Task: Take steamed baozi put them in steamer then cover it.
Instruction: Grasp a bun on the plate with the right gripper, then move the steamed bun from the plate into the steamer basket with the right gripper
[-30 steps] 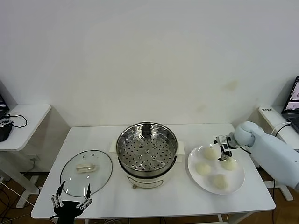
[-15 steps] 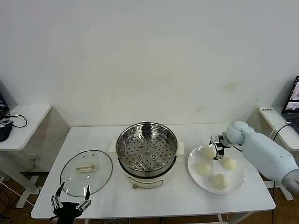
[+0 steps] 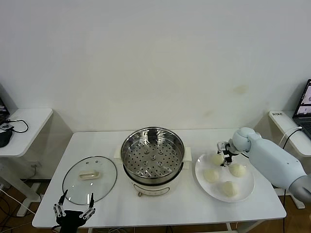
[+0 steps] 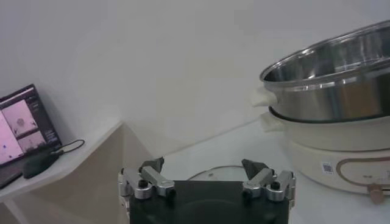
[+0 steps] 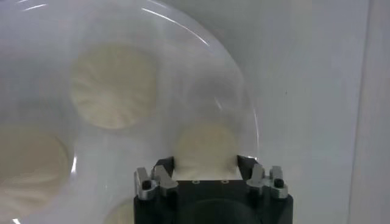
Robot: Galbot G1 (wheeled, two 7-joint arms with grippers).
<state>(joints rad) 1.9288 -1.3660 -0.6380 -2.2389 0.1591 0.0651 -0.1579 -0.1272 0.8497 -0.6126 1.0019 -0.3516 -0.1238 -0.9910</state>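
- Cream-white baozi point(image 5: 206, 146) sits between the right claw point(image 5: 206, 169)'s fingers, which touch its sides; grip looks barely closed, so squeeze gently.
- Lift straight off the plate point(image 3: 248, 187) toward the steamer point(image 3: 152, 154).
- Left claw point(image 4: 205, 176) hangs wide open, empty, above the tabletop point(image 3: 184, 206) near its front edge.

Shiny perforated steel steamer point(image 3: 152, 154), clear glass cover point(image 3: 90, 179), glossy plate point(image 3: 245, 189).

Four cream-white baozi point(image 3: 225, 172) lay on a white plate point(image 3: 248, 187), the rear-left bun between the right claw point(image 3: 221, 156) fingers. The shiny steamer point(image 3: 152, 158) stood open, its perforated tray bare. The glass cover point(image 3: 90, 179) lay flat left of it.
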